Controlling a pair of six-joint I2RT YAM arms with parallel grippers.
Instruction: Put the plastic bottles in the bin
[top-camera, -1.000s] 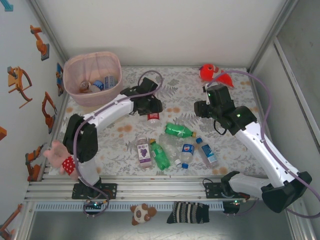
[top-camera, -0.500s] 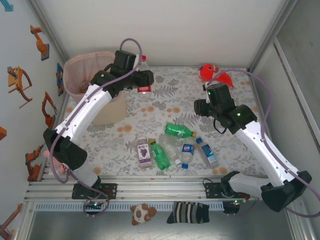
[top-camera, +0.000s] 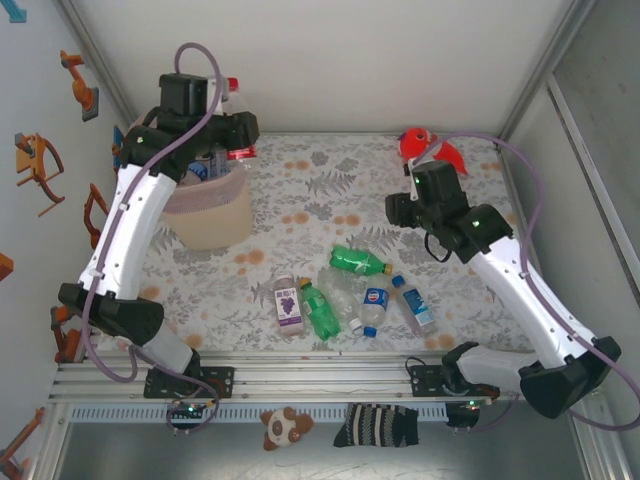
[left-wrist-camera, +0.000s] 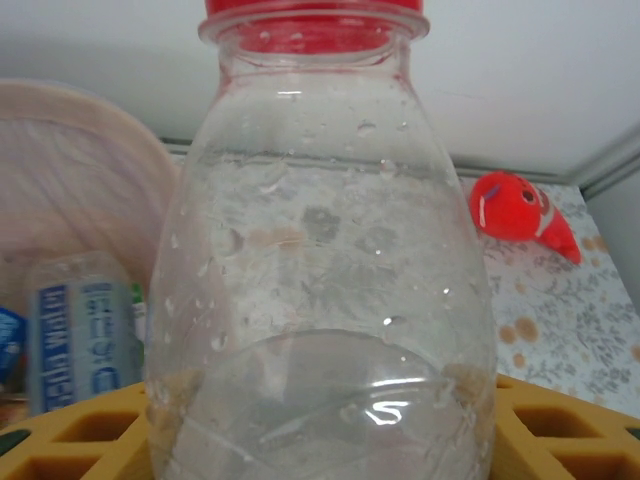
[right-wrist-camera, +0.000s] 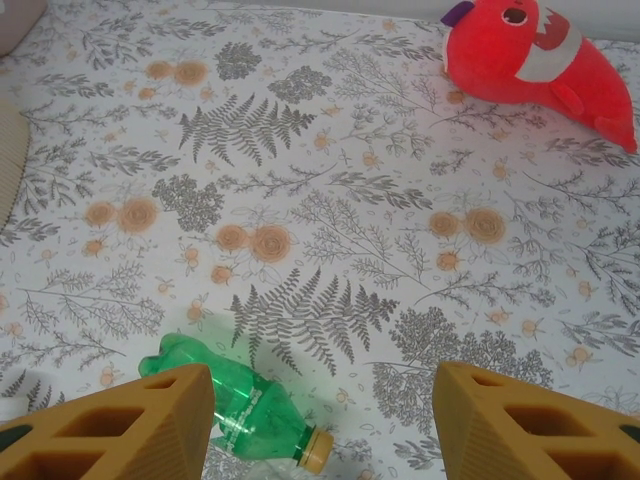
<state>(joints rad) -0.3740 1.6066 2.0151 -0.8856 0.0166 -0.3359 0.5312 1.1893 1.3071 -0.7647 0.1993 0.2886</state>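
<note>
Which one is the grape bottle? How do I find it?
Look at the heap of bottles near the front of the table. The grape bottle lies at the heap's left end, beside a green bottle. It alone has a purple label.

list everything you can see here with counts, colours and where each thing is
bin: one, pale pink and cream, far left of table
blue-labelled bottle: one, clear, inside the bin
held bottle: one, clear with red cap, raised by the bin's rim
loose bottles: about six, green or clear, blue or purple labels, clustered mid-table
fish plush: one, red-orange, far right of table
table: one, fern-print cover
small plush: one, brown and white, below the front rail
striped cloth item: one, dark and pale, beside the small plush
left fingers: yellow, shut on the held bottle
right fingers: yellow, open, over a green bottle
</note>
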